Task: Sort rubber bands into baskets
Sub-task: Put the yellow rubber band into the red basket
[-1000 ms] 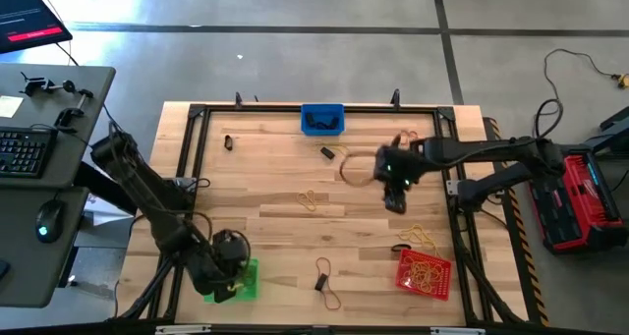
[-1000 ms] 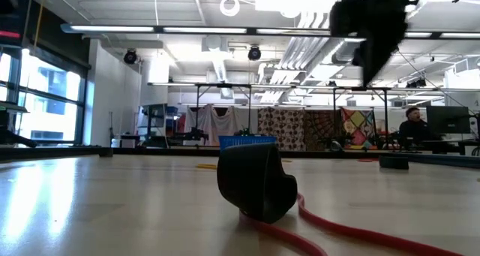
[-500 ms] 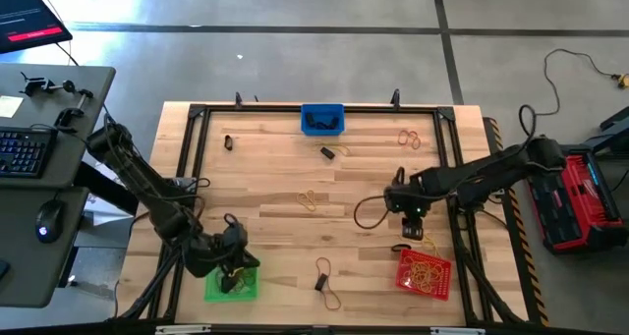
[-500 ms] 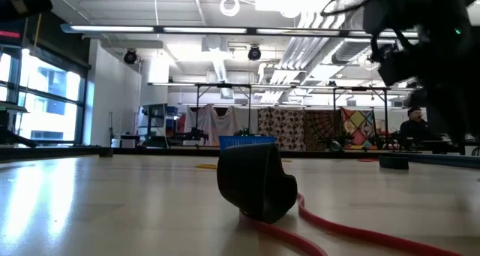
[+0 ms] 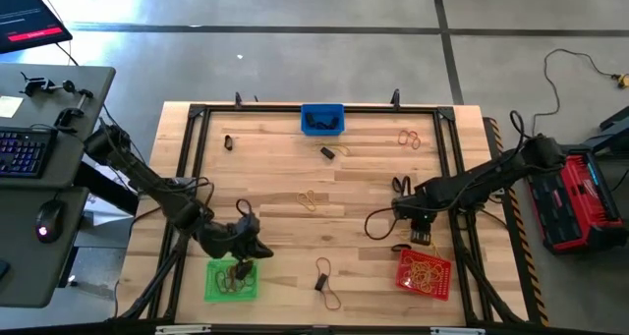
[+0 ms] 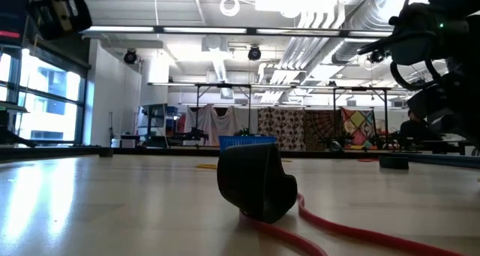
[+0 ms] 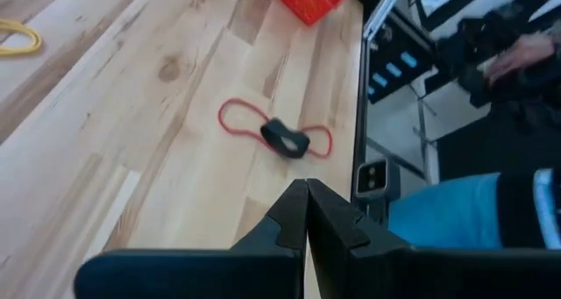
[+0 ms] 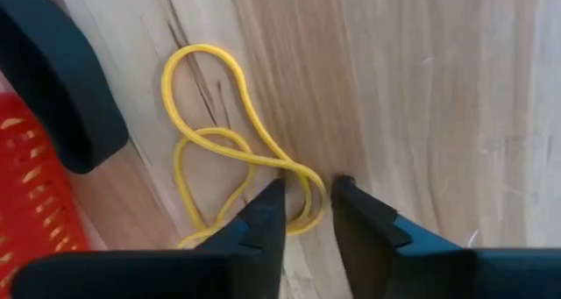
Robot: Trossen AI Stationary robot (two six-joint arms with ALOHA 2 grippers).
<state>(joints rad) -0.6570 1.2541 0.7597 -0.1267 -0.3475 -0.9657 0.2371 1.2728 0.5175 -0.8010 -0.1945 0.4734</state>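
We see the wooden table point(image 5: 285, 178) from above with three baskets: the blue basket point(image 5: 322, 119) at the far edge, the green basket point(image 5: 230, 280) near the front left, and the red basket point(image 5: 424, 272) near the front right. Rubber bands lie scattered between them: a yellow band point(image 5: 312, 199) near the middle, a pair of reddish loops point(image 5: 409, 138) towards the far right, and a reddish band with a black piece point(image 5: 325, 279) at the front edge.

The left gripper point(image 5: 257, 249) hangs just beside the green basket's far corner; in its wrist view its fingers point(image 7: 329, 224) meet with no gap and nothing between them, pointing at the reddish band point(image 7: 275, 136), which stretches crosswise with the black piece at its middle.

The right gripper point(image 5: 420, 235) is low over the table just behind the red basket. Its wrist view shows what the high view hides: a yellow rubber band point(image 8: 237, 150), folded into a figure-eight with its long axis running away from the gripper, lies flat on the wood, its near loop between slightly parted fingers point(image 8: 263, 213). Whether they pinch it we cannot tell for certain. The red basket's mesh point(image 8: 31, 202) lies beside it.

The low view shows mainly a dark object point(image 6: 255, 179) on a red strand close up, blocking the middle of the table.
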